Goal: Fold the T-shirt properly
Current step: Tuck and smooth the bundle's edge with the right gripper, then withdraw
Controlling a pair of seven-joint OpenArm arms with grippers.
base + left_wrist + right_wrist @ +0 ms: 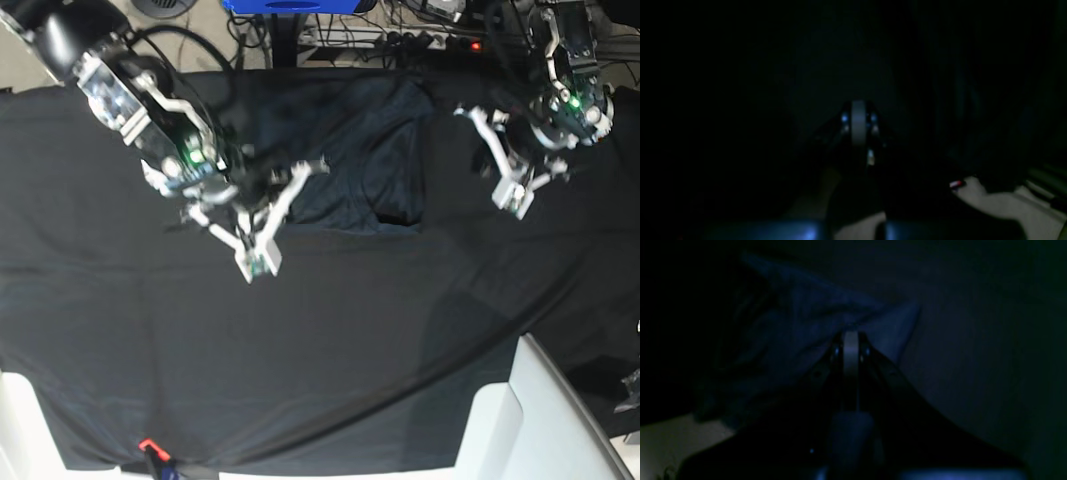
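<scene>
The T-shirt lies at the top middle of the black tablecloth, dark and creased, with a shadowed fold at its lower right. In the right wrist view it shows as blue-grey bunched fabric whose creases run behind the fingertips. My right gripper is shut and empty, hovering near the shirt's lower left corner. My left gripper is shut and empty. It hovers over dark cloth to the right of the shirt, apart from it.
White furniture stands at the front right edge, with more white at the front left corner. A small red-tipped object sits at the front edge. Floor with cables and a power strip lies behind the table.
</scene>
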